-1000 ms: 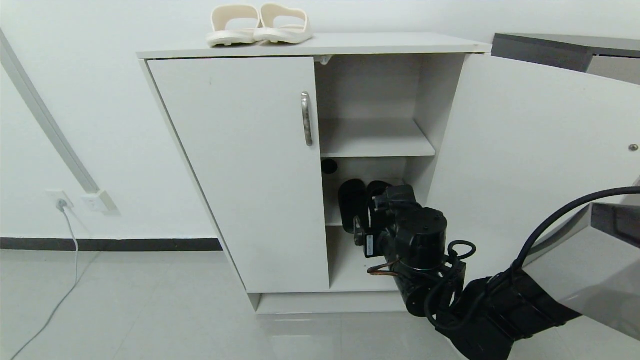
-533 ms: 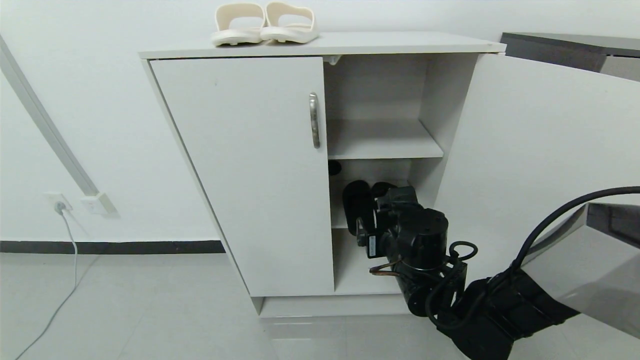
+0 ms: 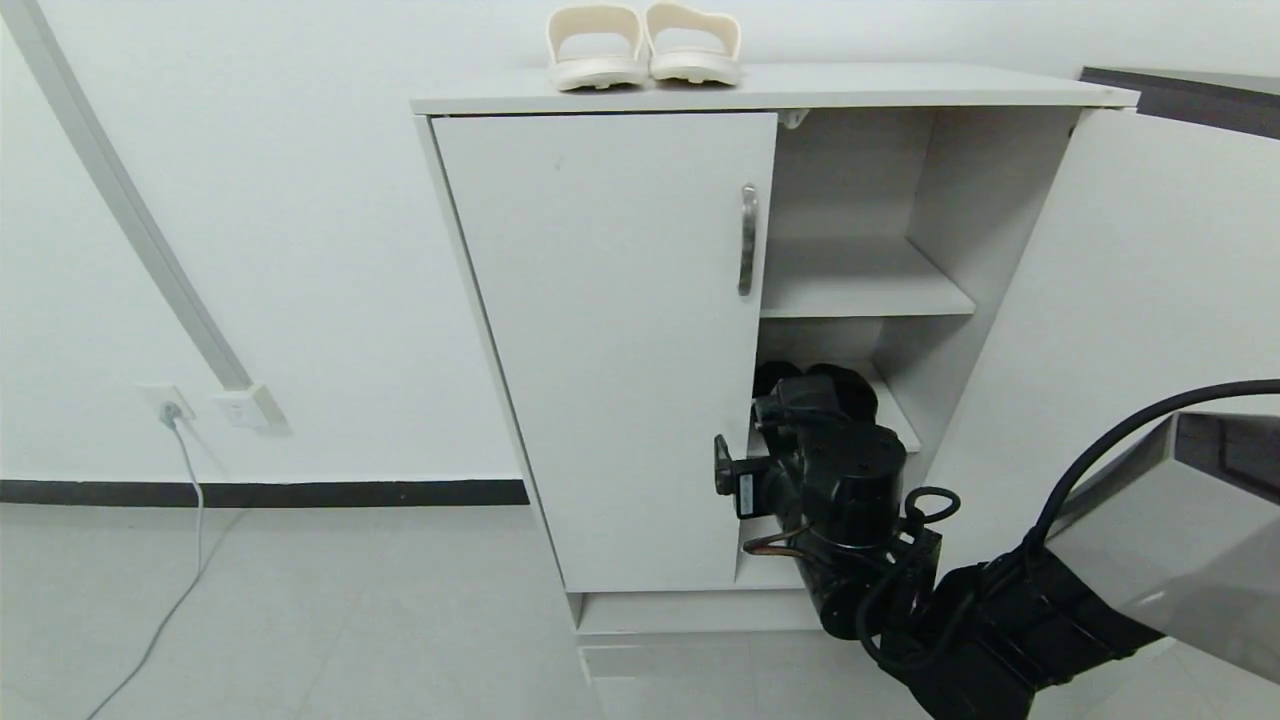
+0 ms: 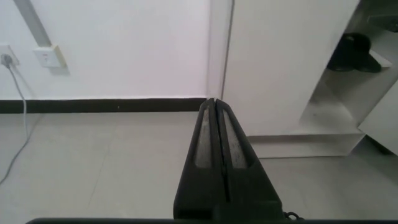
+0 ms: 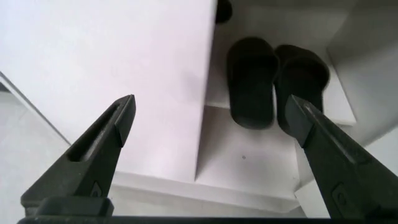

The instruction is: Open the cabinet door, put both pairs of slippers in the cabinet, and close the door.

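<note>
Though right arm [image 3: 850, 500] blocks head view, black slippers [image 5: 252, 84] paired on shelf [image 5: 341, 99]

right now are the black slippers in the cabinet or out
In. The black slippers lie side by side on a shelf inside the cabinet, and the open right gripper holds nothing.

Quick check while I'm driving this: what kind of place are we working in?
Probably a plain indoor room, perhaps a home hallway: a white shoe cabinet with black slippers on a shelf and cream slippers on top, a tiled floor, and a wall socket.
</note>
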Robot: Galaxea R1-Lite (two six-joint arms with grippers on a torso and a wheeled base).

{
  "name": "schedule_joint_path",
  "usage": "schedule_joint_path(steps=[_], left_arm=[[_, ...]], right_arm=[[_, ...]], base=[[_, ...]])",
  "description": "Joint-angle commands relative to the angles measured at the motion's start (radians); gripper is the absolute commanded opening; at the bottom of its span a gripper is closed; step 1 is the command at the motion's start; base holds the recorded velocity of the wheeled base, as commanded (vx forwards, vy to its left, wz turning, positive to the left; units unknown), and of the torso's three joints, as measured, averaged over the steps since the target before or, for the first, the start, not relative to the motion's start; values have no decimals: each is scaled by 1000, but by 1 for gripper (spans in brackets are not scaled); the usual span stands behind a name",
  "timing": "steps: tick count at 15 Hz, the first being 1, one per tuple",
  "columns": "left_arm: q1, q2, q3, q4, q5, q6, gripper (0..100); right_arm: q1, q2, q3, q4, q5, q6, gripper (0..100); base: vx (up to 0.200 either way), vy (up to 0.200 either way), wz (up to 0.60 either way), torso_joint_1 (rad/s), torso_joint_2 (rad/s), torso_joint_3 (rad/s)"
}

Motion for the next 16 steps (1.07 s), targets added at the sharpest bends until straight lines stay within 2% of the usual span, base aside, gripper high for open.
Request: schedule_joint_path(steps=[1, 7, 16], left_arm=[[0, 1, 0, 0, 0, -1, 0], [0, 1, 0, 0, 0, -1, 0], [0, 1, 0, 0, 0, -1, 0]], right_arm=[[-1, 2, 8, -3, 8, -5, 100], [-6, 11, 39, -74, 40, -46, 100], [-6, 15, 45, -77, 43, -53, 100]], base=[[0, 200, 0, -2, 2, 2], [0, 200, 0, 3, 1, 1], [0, 0, 0, 0, 0, 0]])
